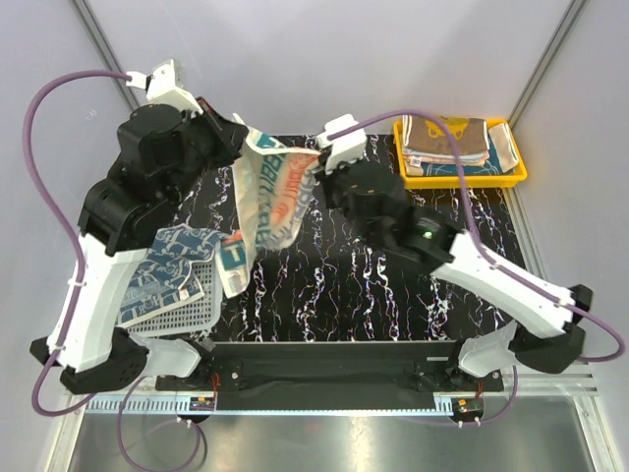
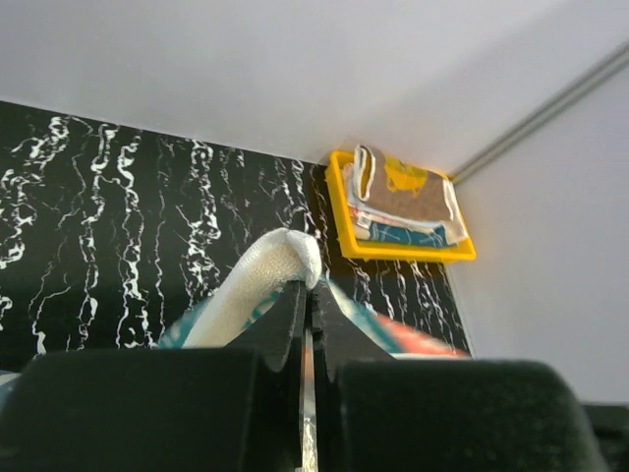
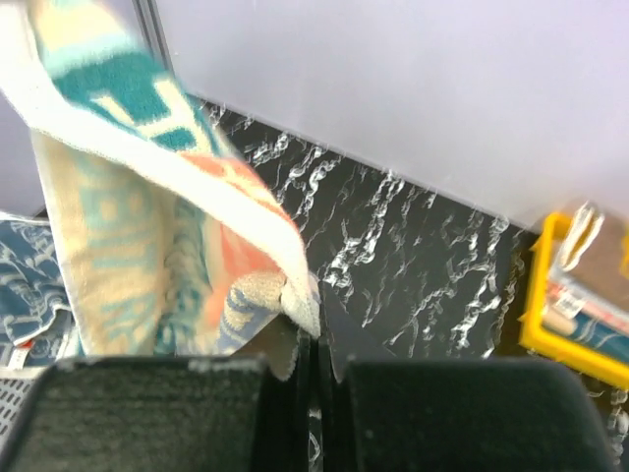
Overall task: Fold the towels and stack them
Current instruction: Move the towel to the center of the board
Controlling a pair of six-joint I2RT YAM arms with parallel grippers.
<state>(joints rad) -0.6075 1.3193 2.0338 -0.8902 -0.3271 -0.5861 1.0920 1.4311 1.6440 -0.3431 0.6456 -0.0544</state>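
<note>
Teal-red towel (image 1: 280,192), clamped by left gripper (image 2: 308,291) and right gripper (image 3: 316,329) — basket (image 1: 185,317) shows overhead, not left wrist.

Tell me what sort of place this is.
Likely a robot lab test cell: bare white walls box in a black marbled mat, bolted-down arms hold up a teal-red towel, and folded towels fill a yellow tray.

the towel (image 3: 108,236) is nubby terry cloth, the tray (image 1: 501,179) smooth plastic, the mat (image 1: 344,285) glossy.
</note>
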